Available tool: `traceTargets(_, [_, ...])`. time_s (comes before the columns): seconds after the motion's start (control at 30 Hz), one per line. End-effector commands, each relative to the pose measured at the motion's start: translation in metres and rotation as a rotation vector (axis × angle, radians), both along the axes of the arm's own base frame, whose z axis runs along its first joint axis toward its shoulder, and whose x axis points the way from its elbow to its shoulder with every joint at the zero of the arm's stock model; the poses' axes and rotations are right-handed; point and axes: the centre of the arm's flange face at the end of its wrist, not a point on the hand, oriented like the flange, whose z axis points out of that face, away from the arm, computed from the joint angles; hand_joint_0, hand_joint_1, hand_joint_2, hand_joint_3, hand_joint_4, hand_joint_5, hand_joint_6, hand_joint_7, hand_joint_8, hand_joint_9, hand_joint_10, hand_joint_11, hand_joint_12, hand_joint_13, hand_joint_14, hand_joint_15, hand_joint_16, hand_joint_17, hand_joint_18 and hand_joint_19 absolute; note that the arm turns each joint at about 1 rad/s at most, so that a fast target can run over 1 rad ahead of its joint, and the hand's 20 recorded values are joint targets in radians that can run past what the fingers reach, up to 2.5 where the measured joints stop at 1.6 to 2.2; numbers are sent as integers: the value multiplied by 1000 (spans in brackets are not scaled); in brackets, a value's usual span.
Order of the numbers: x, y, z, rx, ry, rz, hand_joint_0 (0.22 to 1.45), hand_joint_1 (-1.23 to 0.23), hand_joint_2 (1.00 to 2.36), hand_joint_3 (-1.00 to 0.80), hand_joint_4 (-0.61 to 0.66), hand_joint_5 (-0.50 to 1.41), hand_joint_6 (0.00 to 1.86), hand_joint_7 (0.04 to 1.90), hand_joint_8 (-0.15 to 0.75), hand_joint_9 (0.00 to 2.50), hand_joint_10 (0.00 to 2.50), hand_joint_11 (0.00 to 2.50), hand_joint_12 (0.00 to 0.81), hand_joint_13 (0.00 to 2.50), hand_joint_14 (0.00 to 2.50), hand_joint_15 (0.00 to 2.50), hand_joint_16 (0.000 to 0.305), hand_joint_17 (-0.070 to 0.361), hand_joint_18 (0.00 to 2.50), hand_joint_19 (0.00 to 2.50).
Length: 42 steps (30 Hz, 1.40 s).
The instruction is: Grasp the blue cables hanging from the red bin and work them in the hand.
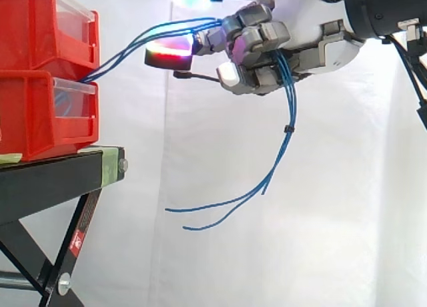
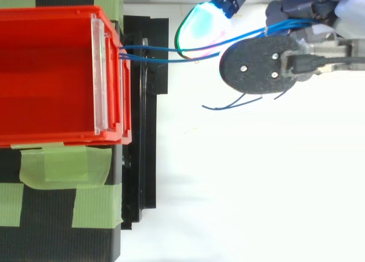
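Blue cables (image 1: 288, 113): led from the front edge of the red bin (image 1: 33, 120) on the black stand (image 1: 53, 173) into the hand (image 1: 257, 43), which is clenched round them; loose ends dangle below. Handling: roll the strands gently within the grip, without tugging against the bin.

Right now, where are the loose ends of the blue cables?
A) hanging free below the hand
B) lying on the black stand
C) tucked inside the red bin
A: the blue cables pass through the curled hand and their ends dangle in air beneath it.
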Motion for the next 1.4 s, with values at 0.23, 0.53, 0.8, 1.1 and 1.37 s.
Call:
traceTargets(0.23, [0, 0, 0, 0, 0, -1, 1013, -650, 1021, -434, 264, 329, 3, 1286, 460, 690, 2500, 2500, 533, 966, 2500, 1798, 52, 117, 1278, 743])
traceTargets(0.53, [0, 0, 0, 0, 0, -1, 970, -680, 1017, -63, 273, 341, 1, 1315, 465, 692, 2500, 2500, 551, 993, 2500, 1808, 59, 132, 1294, 661])
traceTargets(0.8, [0, 0, 0, 0, -2, -1, 840, -645, 1010, -747, 268, 320, 2, 1315, 474, 683, 2500, 2500, 543, 952, 2500, 1776, 54, 120, 1233, 703])
traceTargets(1.1, [0, 0, 0, 0, 0, 1, 951, -628, 1017, -590, 272, 354, 25, 1324, 473, 753, 2500, 2500, 537, 1004, 2500, 1809, 52, 117, 1312, 728])
traceTargets(1.37, [0, 0, 0, 0, 0, 1, 971, -628, 1021, -463, 280, 356, 20, 1321, 469, 764, 2500, 2500, 539, 1019, 2500, 1806, 53, 119, 1333, 751])
